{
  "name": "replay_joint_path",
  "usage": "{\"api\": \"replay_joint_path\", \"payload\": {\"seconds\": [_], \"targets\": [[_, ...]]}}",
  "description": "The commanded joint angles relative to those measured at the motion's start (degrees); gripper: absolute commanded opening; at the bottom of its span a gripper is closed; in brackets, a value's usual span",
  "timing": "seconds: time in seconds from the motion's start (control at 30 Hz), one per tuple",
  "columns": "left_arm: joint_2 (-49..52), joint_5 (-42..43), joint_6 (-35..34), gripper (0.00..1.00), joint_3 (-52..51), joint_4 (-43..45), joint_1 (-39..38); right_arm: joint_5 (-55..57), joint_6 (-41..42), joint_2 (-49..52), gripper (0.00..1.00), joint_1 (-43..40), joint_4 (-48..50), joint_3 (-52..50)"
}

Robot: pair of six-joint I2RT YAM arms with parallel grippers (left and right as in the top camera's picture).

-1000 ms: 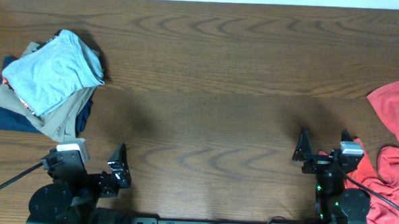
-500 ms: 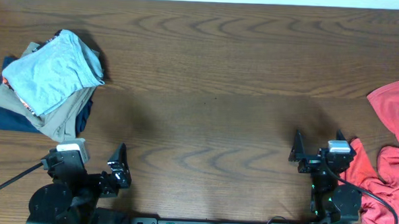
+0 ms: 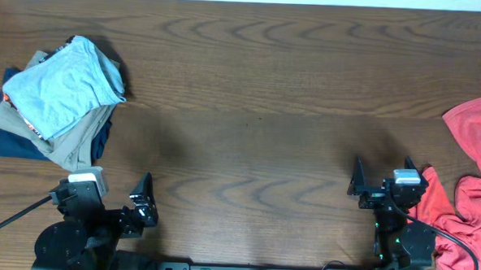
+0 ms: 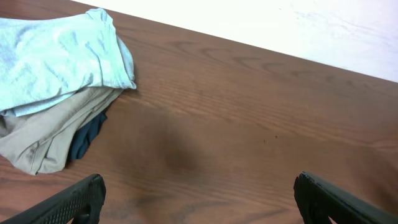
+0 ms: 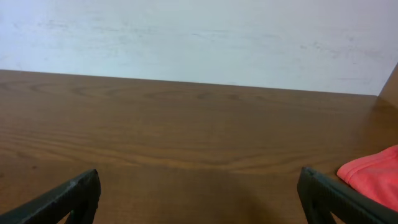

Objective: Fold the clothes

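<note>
The pale blue-grey T-shirt (image 3: 64, 86) lies folded on top of a pile of garments at the table's far left. It also shows at the upper left of the left wrist view (image 4: 50, 56). My left gripper (image 3: 108, 196) sits near the table's front edge, below the pile, open and empty, with its fingers (image 4: 74, 202) wide apart over bare wood. My right gripper (image 3: 383, 178) is at the front right, open and empty, its fingers (image 5: 68, 196) spread over bare wood.
Under the T-shirt lie a khaki garment (image 3: 69, 140) and a navy one (image 3: 8, 145). A crumpled red garment (image 3: 474, 194) lies at the right edge, just right of my right gripper, and shows in the right wrist view (image 5: 373, 174). A white wall stands behind the table.
My right arm has shifted slightly to the left, away from the red garment, then stopped. The left arm and the pile have not moved.
</note>
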Motion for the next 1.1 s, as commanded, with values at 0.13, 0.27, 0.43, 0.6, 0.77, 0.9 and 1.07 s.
{"api": "replay_joint_path", "payload": {"seconds": [0.13,0.27,0.43,0.6,0.77,0.9,1.07], "targets": [[0.0,-0.5,-0.5,0.98,-0.2,0.0,0.0,-0.3,-0.7,-0.4,0.99,0.5,-0.2,-0.1],[0.0,-0.5,-0.5,0.98,-0.2,0.0,0.0,-0.3,-0.7,-0.4,0.99,0.5,-0.2,-0.1],[0.0,-0.5,-0.5,0.98,-0.2,0.0,0.0,-0.3,-0.7,-0.4,0.99,0.5,-0.2,-0.1],[0.0,-0.5,-0.5,0.98,-0.2,0.0,0.0,-0.3,-0.7,-0.4,0.99,0.5,-0.2,-0.1],[-0.1,-0.5,-0.5,0.98,-0.3,-0.2,0.0,-0.3,-0.7,-0.4,0.99,0.5,-0.2,-0.1],[-0.1,-0.5,-0.5,0.98,-0.3,-0.2,0.0,-0.3,-0.7,-0.4,0.99,0.5,-0.2,-0.1],[-0.1,-0.5,-0.5,0.98,-0.3,-0.7,0.0,-0.3,-0.7,-0.4,0.99,0.5,-0.2,-0.1]]}}
